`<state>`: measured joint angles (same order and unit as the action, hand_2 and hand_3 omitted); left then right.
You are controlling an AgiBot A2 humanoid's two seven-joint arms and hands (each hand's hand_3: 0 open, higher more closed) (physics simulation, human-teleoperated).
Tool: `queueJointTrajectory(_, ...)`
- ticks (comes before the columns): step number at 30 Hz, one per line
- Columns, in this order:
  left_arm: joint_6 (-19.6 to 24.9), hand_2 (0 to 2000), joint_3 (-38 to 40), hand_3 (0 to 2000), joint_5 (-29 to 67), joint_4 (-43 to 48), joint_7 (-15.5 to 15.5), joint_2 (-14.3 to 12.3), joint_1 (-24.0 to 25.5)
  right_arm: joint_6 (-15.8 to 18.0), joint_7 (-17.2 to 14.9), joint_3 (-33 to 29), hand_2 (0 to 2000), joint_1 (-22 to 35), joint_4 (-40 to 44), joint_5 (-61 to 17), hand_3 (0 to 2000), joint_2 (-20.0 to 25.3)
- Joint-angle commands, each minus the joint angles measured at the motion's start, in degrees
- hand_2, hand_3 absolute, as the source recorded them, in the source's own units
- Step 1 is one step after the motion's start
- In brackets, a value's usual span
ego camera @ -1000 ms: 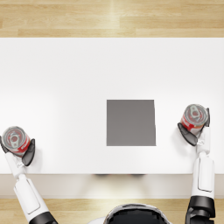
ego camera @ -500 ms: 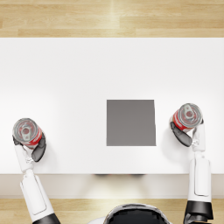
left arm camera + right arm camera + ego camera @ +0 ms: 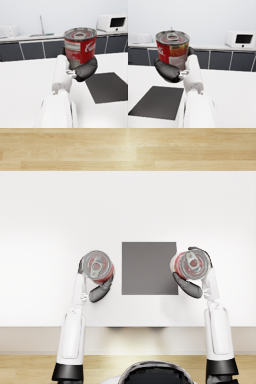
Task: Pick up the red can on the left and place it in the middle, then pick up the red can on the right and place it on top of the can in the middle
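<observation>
Left hand (image 3: 96, 289) holds upright red soup can (image 3: 98, 266) just left of dark mat (image 3: 149, 268); right hand (image 3: 192, 285) holds second can (image 3: 190, 264) at mat's right edge.

The left can's (image 3: 80, 47) label is cut short where it curves out of sight, its small print too blurred to read. The right hand (image 3: 169, 71) hides the right can's (image 3: 173, 50) base.
</observation>
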<state>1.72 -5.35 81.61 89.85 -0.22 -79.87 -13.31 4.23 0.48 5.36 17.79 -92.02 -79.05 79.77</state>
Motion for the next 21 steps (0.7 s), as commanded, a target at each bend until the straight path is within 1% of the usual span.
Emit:
queueJointTrajectory(1,0.0,2000,-6.9,1520,0.0,-2.3,0.0,-2.4,-5.2,0.1,0.0,1.1,2000,1.2,-2.5,0.0,1520,0.4)
queueJointTrajectory(4,-0.2,2000,-9.8,1520,0.0,-5.7,0.0,-3.8,-7.7,0.5,0.0,1.0,2000,1.4,-2.8,0.0,1520,0.7)
queueJointTrajectory(8,-0.4,2000,-12.7,1520,0.0,-9.1,0.0,-5.1,-9.5,0.7,0.0,1.1,2000,1.1,-3.4,0.0,1520,1.1)
queueJointTrajectory(11,-0.3,2000,-14.7,1520,0.0,-13.3,0.0,-6.2,-11.2,0.7,0.0,0.6,2000,1.5,-3.0,0.0,1520,1.4)
queueJointTrajectory(17,-0.6,2000,-19.5,1520,0.0,-23.5,-0.1,-8.6,-14.4,0.5,-0.1,0.5,2000,3.7,-4.5,0.0,1520,2.4)
queueJointTrajectory(19,-0.6,2000,-20.2,1520,0.0,-25.0,0.0,-9.1,-14.8,0.6,0.0,0.2,2000,4.4,-4.5,0.0,1520,2.7)
queueJointTrajectory(21,-0.6,2000,-20.9,1520,0.0,-27.7,0.0,-9.8,-15.7,0.7,0.0,1.2,2000,5.3,-6.3,0.0,1520,3.2)
